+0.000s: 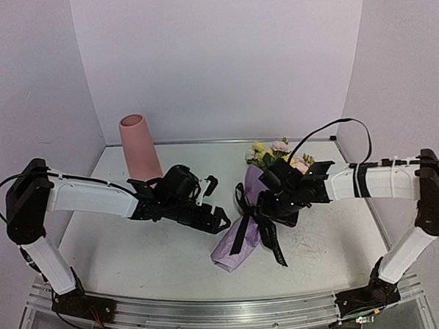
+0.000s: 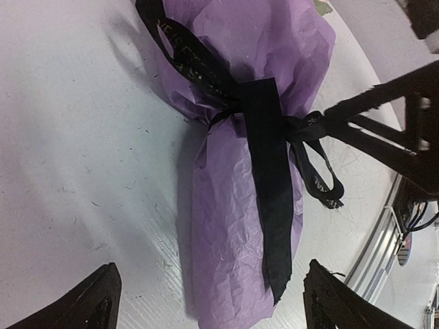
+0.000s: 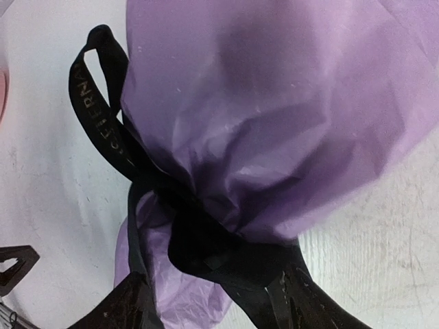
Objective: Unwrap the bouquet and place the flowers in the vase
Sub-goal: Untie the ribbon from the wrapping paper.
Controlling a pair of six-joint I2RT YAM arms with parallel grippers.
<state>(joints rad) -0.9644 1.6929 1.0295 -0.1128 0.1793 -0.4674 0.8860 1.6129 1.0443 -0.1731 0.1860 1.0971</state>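
The bouquet [image 1: 241, 233] is lying on the white worktop [image 1: 136, 257], its narrow wrapped foot pointing toward the arm bases. A black ribbon [image 2: 271, 171] is cinching the crinkled lilac paper [image 3: 274, 103] at the waist, with its loose tails trailing over the wrap. The left claw [image 2: 209, 274] is hovering just beside the bouquet on the left, jaws standing wide and gripping nothing. The right claw [image 1: 270, 210] is reaching in at the ribbon knot from the right; I cannot tell whether it is gripping the ribbon. Farther back, the flowers [image 1: 274, 153] are poking out of the cone's mouth. The pink vase [image 1: 140, 148] is standing upright at the rear left, well apart from the bouquet.
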